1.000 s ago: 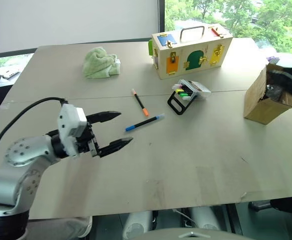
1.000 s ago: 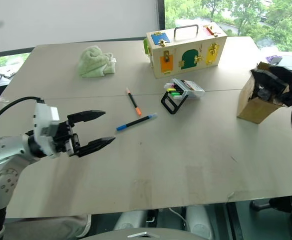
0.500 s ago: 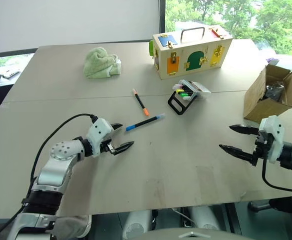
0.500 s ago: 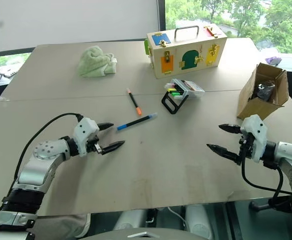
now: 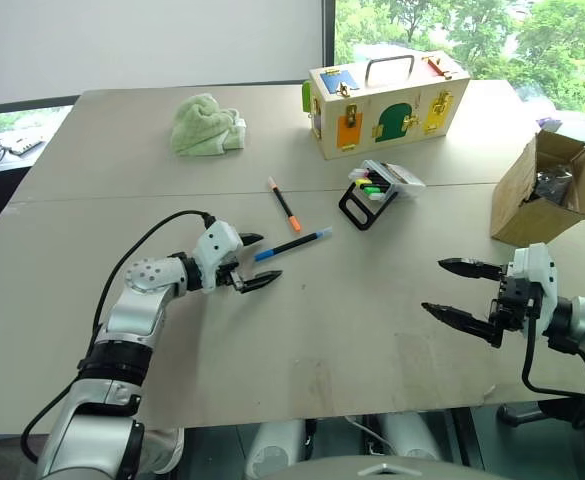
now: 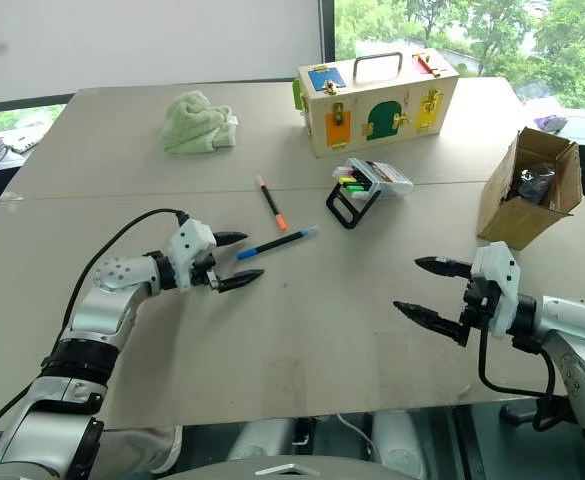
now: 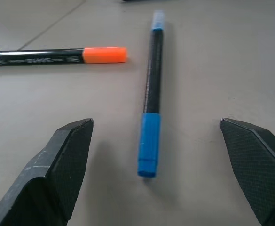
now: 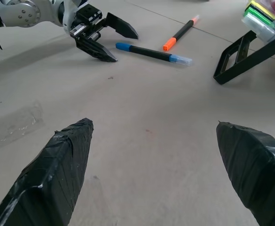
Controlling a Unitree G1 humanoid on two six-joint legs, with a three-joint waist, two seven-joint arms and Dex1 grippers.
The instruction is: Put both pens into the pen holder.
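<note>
Left claw [image 5: 255, 261]: wide open, holding nothing, low over the worktop [image 5: 372, 300] with the near end of the blue pen [image 5: 292, 244] lying between its fingers, as the left wrist view shows.

Right claw [image 5: 461, 292]: wide open, empty, well apart from both pens.

Blue pen: flat on the worktop, untouched, its far end pointing toward the pen holder [image 5: 380, 189].

Orange pen [image 5: 283, 204]: flat on the worktop just beyond the blue pen, the orange cap near the blue pen's middle but not touching it.

Risks, as judged:
- The blue pen is thin and round; if the fingers close off-centre it is likely to roll or skid away.
- A grip at the very end would leave the pen hanging long, so it may swing or slip on the way up.
- A pen pushed sideways could knock the orange pen out of place.
- The holder is small, tilted and already part filled; a pen brought in at a poor angle may catch on the rim or tip the holder.

Containers:
- Pen holder: black frame, clear top, tilted, near the middle of the worktop; yellow, green and pink highlighter ends show inside. Neither pen is in it yet.
- Cardboard box [image 5: 532, 200]: at the right edge, flaps open, something dark inside that I cannot make out.
- Wooden box [image 5: 387, 103]: at the far side, coloured doors shut, contents hidden.
</note>
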